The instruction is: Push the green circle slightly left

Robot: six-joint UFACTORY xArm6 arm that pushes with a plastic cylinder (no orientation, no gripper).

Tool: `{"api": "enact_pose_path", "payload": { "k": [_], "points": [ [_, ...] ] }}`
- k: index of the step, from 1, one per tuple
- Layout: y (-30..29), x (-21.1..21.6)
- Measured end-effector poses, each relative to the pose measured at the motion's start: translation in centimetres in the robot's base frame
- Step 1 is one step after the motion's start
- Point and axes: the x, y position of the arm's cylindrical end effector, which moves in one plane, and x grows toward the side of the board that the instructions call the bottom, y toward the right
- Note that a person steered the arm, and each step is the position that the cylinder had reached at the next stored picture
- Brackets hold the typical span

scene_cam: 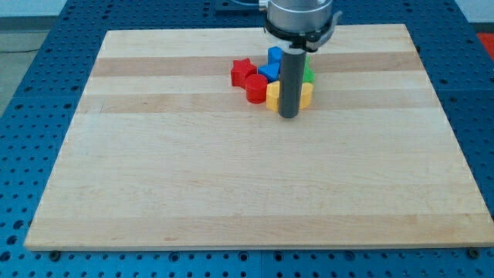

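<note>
My tip [288,116] sits on the worktop [193,177] at the view's bottom edge of a tight cluster of blocks, and the rod hides the cluster's middle. The tool is a plain rod with nothing that opens or closes, and it has hold of nothing; it only presses sideways.

Taking the rod as landmark: the green circle [308,75] peeks out just to the view's right of it, only a sliver showing, so I cannot confirm its shape. A yellow block [307,94] lies below that sliver, touching or nearly so. Another yellow block [272,94] is just left of the rod, a red cylinder [255,88] further left, a red star [243,72] beyond that, and 2 blue blocks [271,65] lie left and toward the view's top.

I judge the green piece to be light, rigid and not fragile, sliding easily on the smooth wood. It likely turns if pushed off-centre. There is no grasp to make, so I would contact the middle of its right-hand face and push leftward gently. The neighbours are packed close on its left, so they will probably move with it.
</note>
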Motion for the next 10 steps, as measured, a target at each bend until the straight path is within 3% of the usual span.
{"api": "enact_pose_path", "payload": {
  "k": [2,3,5,10],
  "points": [
    [1.5,1.8],
    [6.4,4.1],
    [7.6,-0.1],
    [5.9,-1.5]
  ]
}}
